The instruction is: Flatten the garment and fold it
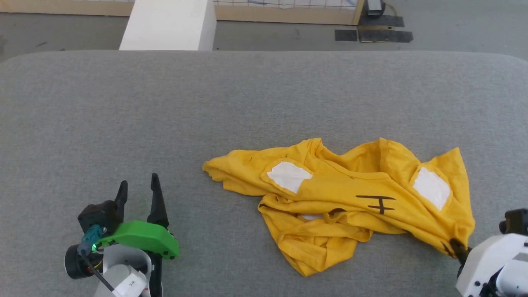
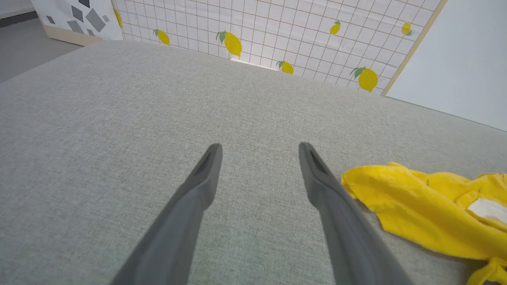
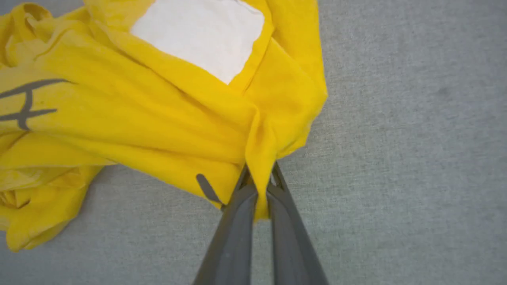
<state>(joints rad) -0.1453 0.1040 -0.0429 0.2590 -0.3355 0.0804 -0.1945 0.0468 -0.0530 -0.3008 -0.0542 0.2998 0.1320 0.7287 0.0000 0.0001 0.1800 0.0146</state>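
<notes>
In the head view, the garment [image 1: 350,194] is seen crumpled at the lower right of the grey padded surface [image 1: 247,103]. Its lower-right corner is pinched by the right gripper [image 1: 458,247], presumably so it can be drawn out flat, while the left gripper [image 1: 139,181] is held at the lower left, well apart from the cloth. In the left wrist view, the fingers are spread wide over bare surface with nothing between them, and the cloth's edge lies near at the right. In the right wrist view, the jaws are closed tight on a fold of yellow fabric at lower centre, below a white patch [image 3: 202,35].
</notes>
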